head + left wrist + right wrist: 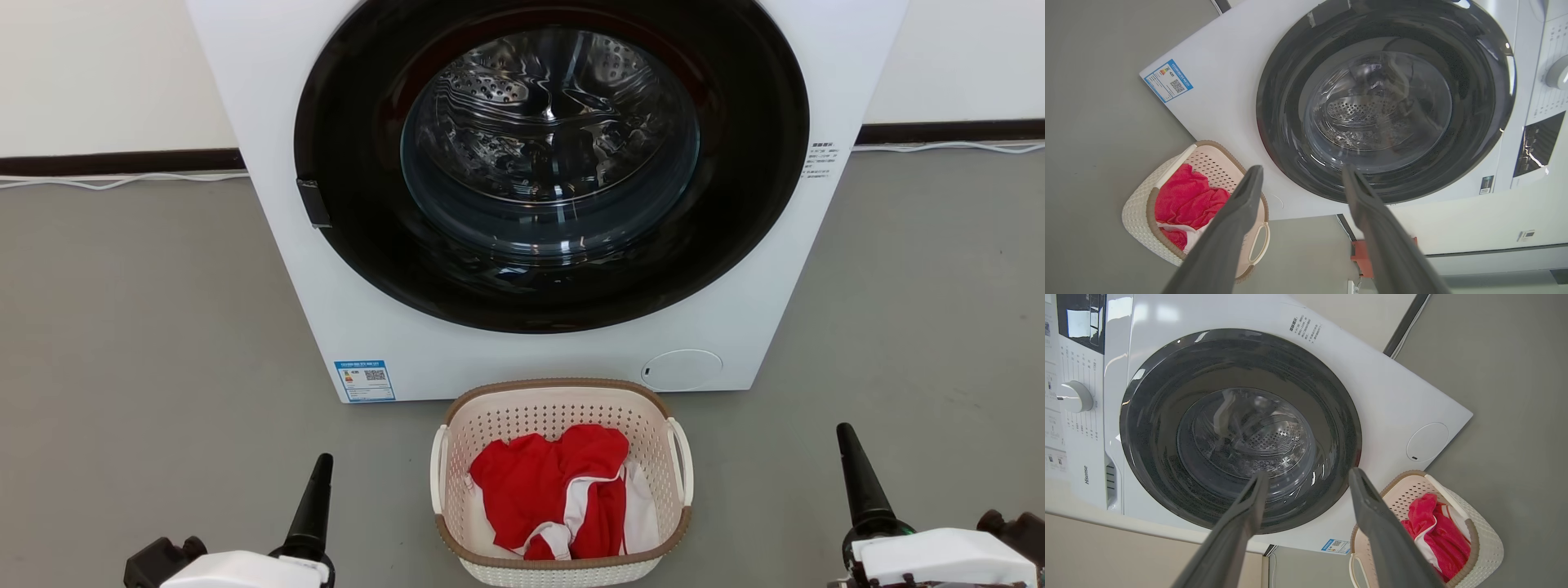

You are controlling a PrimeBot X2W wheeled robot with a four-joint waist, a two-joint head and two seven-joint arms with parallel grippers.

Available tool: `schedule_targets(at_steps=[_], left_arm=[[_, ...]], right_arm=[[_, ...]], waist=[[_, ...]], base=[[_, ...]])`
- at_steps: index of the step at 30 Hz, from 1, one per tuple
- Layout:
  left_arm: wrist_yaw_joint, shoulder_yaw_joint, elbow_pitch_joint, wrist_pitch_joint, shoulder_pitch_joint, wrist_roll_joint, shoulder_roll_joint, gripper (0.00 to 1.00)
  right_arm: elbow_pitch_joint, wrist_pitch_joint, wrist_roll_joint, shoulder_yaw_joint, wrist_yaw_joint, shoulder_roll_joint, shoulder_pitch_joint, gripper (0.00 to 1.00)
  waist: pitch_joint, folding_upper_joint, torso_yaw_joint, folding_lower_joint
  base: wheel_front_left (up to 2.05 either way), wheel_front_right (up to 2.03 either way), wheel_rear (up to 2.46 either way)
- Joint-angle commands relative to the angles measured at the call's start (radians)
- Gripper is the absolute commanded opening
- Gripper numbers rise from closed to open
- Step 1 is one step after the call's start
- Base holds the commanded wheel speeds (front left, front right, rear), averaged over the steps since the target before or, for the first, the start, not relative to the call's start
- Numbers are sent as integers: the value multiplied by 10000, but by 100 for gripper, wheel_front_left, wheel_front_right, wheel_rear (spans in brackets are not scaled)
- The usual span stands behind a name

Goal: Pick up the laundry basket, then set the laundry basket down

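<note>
The laundry basket [555, 408] is cream-white and perforated, with a brown rim and white side handles. It stands on the grey floor just in front of the washer and holds red and white clothes [547, 482]. My left gripper [325, 461] is low on the basket's left, open and empty, a clear gap away from it. On the other side my right gripper [843, 431] stands the same way, open and empty. In the left wrist view the open fingers [1302, 169] point at the washer door, with the basket [1137, 212] off to the side. The right wrist view mirrors this: gripper [1308, 472], basket [1488, 543].
A white front-loading washing machine [367, 310] with its dark round glass door [551, 163] shut stands directly behind the basket. A white cable [122, 181] runs along the wall base. Grey floor [147, 343] spreads on both sides of the basket.
</note>
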Motion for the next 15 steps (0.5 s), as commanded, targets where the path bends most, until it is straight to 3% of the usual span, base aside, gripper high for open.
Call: schedule_targets(at_steps=[1,15], left_arm=[[73,22,-245,-119,-305,487,98,100],[284,-139,-567,-500,-195,2912,198,100]], right_arm=[[-379,-162,-525,127,36,-189,-154,100],[-442,-543,-2770,368,44,-353,-97,100]], waist=[[-3,0,-2,-1],[-22,0,-27,-1]], base=[[0,0,0],[0,0,0]])
